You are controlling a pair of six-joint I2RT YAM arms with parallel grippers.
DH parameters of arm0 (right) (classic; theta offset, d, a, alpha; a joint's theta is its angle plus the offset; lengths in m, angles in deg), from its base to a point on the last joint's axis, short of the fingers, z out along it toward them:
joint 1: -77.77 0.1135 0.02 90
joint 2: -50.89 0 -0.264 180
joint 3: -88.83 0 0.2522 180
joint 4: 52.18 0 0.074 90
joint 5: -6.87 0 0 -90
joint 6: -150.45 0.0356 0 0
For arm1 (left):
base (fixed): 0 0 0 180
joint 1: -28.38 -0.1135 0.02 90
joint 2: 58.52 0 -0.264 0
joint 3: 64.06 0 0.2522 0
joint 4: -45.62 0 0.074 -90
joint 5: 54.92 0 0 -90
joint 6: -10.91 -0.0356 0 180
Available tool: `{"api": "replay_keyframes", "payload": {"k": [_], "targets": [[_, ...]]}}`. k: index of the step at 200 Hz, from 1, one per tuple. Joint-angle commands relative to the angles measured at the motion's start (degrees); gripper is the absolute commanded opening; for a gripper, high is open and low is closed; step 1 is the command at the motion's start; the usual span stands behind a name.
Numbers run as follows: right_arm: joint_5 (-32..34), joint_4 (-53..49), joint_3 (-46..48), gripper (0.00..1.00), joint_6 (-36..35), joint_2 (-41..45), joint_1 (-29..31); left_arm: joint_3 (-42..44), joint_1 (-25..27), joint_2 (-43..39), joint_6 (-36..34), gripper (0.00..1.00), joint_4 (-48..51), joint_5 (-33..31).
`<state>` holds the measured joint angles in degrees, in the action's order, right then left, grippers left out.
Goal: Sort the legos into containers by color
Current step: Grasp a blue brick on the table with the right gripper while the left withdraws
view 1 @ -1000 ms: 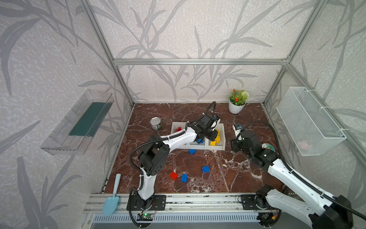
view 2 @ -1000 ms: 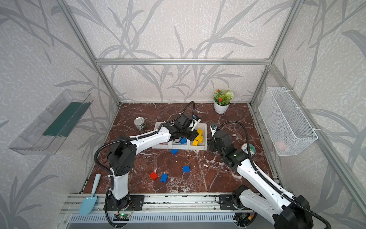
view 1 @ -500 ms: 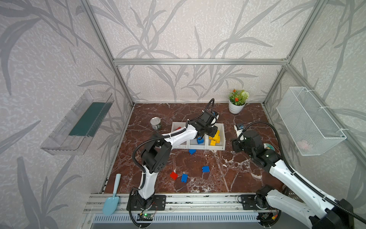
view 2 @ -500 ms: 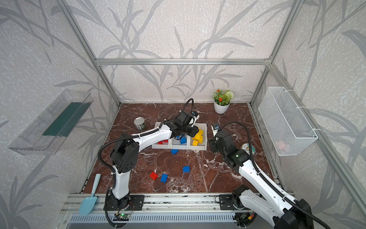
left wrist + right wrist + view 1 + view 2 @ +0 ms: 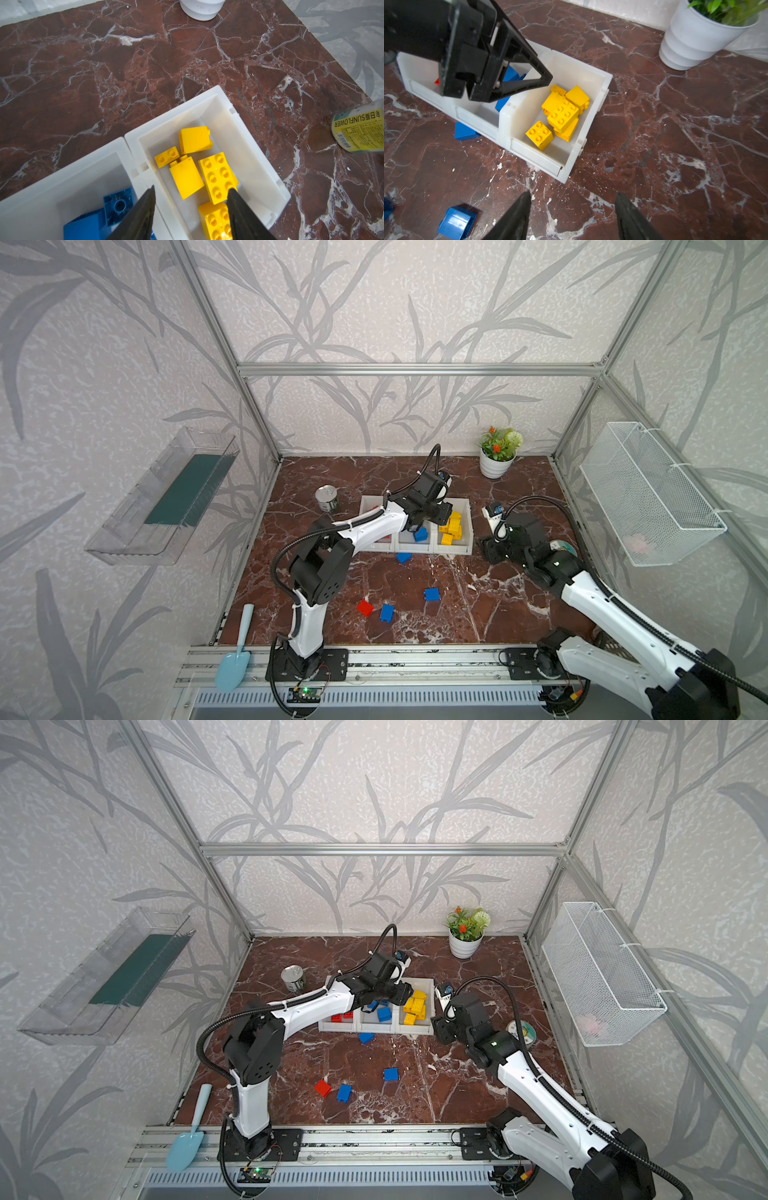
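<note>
Three joined white containers [image 5: 453, 549] [image 5: 415, 1031] stand mid-table. The right one holds several yellow legos [image 5: 452, 527] [image 5: 218, 176] [image 5: 562, 116], the middle one blue legos [image 5: 384, 1014], and the left one red legos [image 5: 341, 1016]. Loose on the table lie blue legos [image 5: 403, 558] [image 5: 431, 594] [image 5: 387, 612] and a red one [image 5: 364, 608]. My left gripper [image 5: 440, 514] [image 5: 192, 191] hangs open over the wall between the middle and right containers, holding nothing. My right gripper [image 5: 488, 547] [image 5: 573, 194] is open high above bare table, right of the containers.
A tin can [image 5: 327, 498] stands left of the containers and a potted plant [image 5: 497, 452] at the back right. A yellow-labelled can [image 5: 357, 128] lies beside my right arm. On the walls hang a mesh basket [image 5: 648, 493] and a clear tray [image 5: 166, 497]. A blue scoop [image 5: 235, 664] lies front left.
My left gripper was shut and has opened above the containers, staying in about the same place. The right arm has hardly moved.
</note>
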<state>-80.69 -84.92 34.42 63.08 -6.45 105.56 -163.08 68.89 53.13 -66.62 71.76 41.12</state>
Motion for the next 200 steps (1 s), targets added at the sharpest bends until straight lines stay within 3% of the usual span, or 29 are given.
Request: {"api": "replay_keyframes", "payload": {"k": [1,27,61,87,200], "targets": [[-5.9,-1.9,-1.5,0.65,-1.2,-1.8,0.4,2.8,-2.0,-4.9,1.9,0.58,-2.3,-0.6],[-8.0,-2.0,-1.5,0.65,-3.3,-4.2,3.2,6.4,-4.1,-8.3,3.5,0.58,-3.6,-0.6],[-16.2,-4.1,-2.3,0.65,-13.6,-8.4,10.1,11.3,-6.7,-12.7,4.2,0.58,-4.2,-1.9],[-18.2,-6.3,-3.7,0.65,-17.7,-12.9,14.4,14.8,-8.5,-16.0,5.0,0.58,-4.1,-2.9],[-12.3,-8.1,-10.0,0.64,-24.9,-28.8,26.0,25.3,-11.9,-25.5,9.9,0.58,-5.3,-3.1]]}}
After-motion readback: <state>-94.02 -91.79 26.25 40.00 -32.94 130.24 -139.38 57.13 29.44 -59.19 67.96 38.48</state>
